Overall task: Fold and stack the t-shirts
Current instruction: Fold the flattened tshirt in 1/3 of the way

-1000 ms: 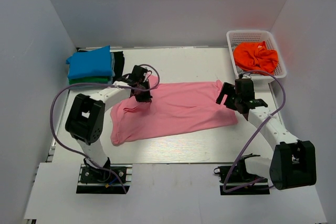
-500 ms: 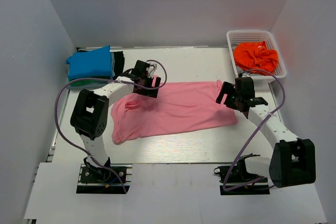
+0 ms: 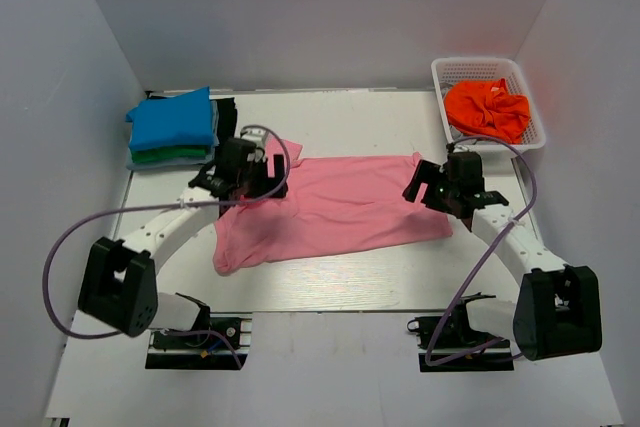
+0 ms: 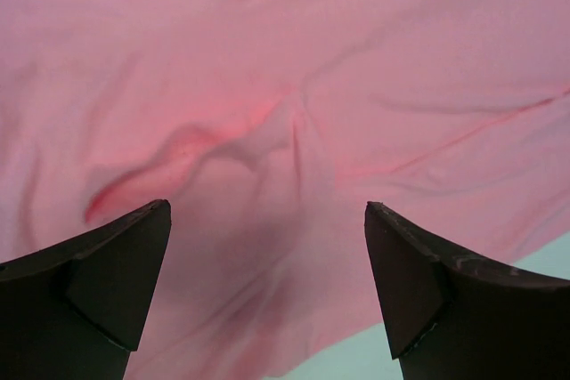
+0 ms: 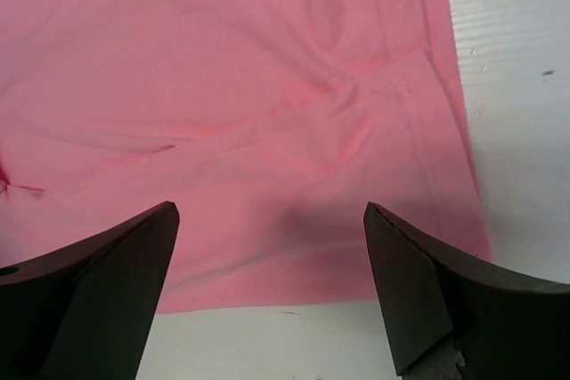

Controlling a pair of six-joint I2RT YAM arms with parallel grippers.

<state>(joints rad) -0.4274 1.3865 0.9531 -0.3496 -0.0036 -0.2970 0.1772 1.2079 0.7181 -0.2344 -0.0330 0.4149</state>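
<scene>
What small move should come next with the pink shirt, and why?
Probably lower both pairs of jaws onto the pink t-shirt and close. It lies spread out and unfolded, and both pairs hang open over its two ends, gripping nothing.

left arm [image 3: 170,225]: white links, black joint housings | right arm [image 3: 510,237]: same build | purple cable [image 3: 55,252] looping along each | left gripper [image 4: 267,206], right gripper [image 5: 270,206]: matte black wedge fingers
</scene>
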